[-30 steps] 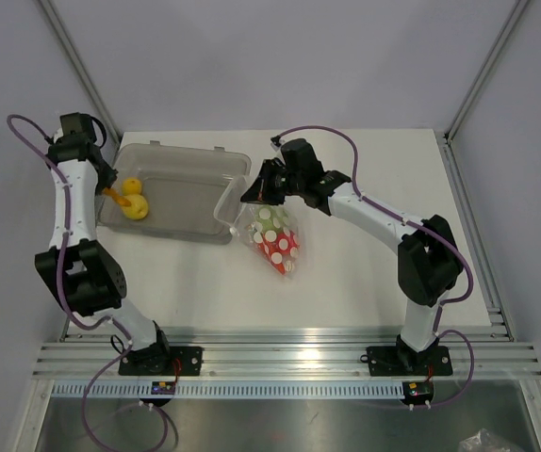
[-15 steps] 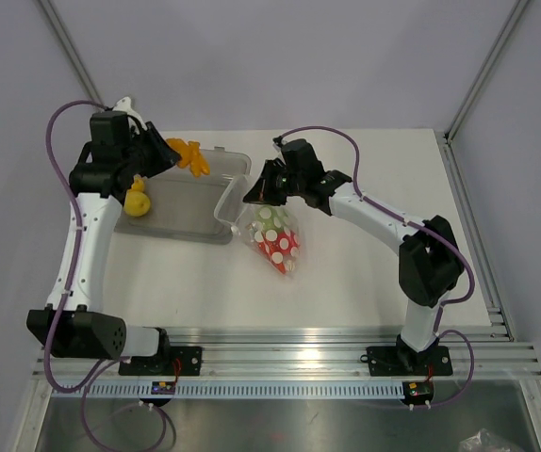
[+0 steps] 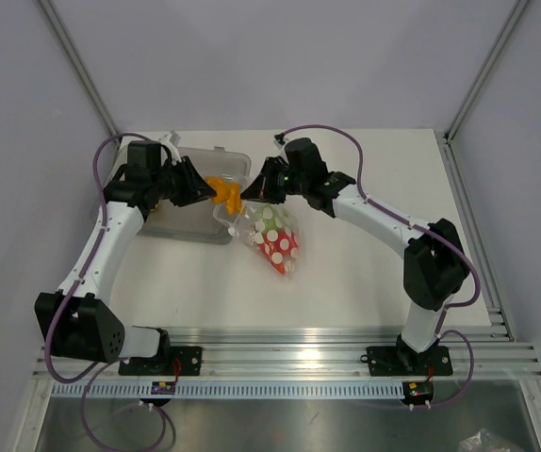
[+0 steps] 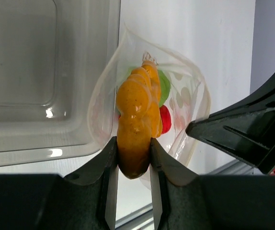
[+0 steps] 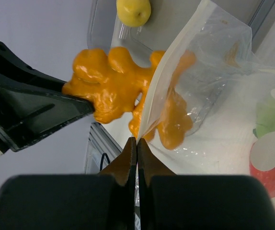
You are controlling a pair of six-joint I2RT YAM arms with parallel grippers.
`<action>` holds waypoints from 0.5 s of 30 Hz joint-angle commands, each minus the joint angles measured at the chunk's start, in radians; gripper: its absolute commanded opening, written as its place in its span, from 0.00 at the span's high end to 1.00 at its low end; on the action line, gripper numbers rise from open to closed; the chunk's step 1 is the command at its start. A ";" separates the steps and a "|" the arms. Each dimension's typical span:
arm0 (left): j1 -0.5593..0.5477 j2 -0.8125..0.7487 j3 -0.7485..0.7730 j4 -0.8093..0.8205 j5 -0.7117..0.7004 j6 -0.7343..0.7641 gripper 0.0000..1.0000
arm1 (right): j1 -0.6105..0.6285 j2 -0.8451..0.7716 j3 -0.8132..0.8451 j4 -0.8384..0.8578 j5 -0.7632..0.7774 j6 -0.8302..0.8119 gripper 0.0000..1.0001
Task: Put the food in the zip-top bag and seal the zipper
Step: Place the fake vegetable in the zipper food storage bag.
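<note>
My left gripper (image 3: 207,189) is shut on an orange lumpy piece of food (image 3: 224,194), (image 4: 136,127) and holds it at the open mouth of the zip-top bag (image 3: 275,235). My right gripper (image 5: 137,141) is shut on the bag's mouth edge by the zipper (image 5: 168,57) and lifts it open. The bag is clear with white dots. It lies on the table with a green piece (image 4: 164,86) and a red piece (image 4: 165,119) inside. In the right wrist view the orange food (image 5: 106,86) partly shows through the bag's plastic. A yellow piece (image 5: 133,10) lies in the bin.
A grey translucent bin (image 3: 195,212) stands just left of the bag, under my left arm. The right gripper's black body (image 4: 252,124) is close beside the left gripper's fingers. White table (image 3: 365,273) stretches to the right and front.
My left arm swung from over the bin to the right, carrying the orange food to the bag's mouth. The right gripper kept its hold on the bag's edge.
</note>
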 commanded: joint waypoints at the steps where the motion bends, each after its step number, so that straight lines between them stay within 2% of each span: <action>1: -0.023 0.002 -0.042 0.090 0.110 0.001 1.00 | -0.004 -0.071 0.000 0.058 -0.014 0.013 1.00; 4: -0.038 0.022 -0.046 0.096 0.174 0.019 1.00 | -0.004 -0.077 -0.001 0.047 -0.008 0.008 1.00; 8: -0.046 0.077 -0.005 -0.021 0.263 0.124 1.00 | -0.004 -0.086 -0.004 0.037 0.003 0.000 1.00; 15: -0.084 0.135 0.015 -0.106 0.288 0.198 1.00 | -0.005 -0.099 -0.006 0.030 0.000 -0.012 1.00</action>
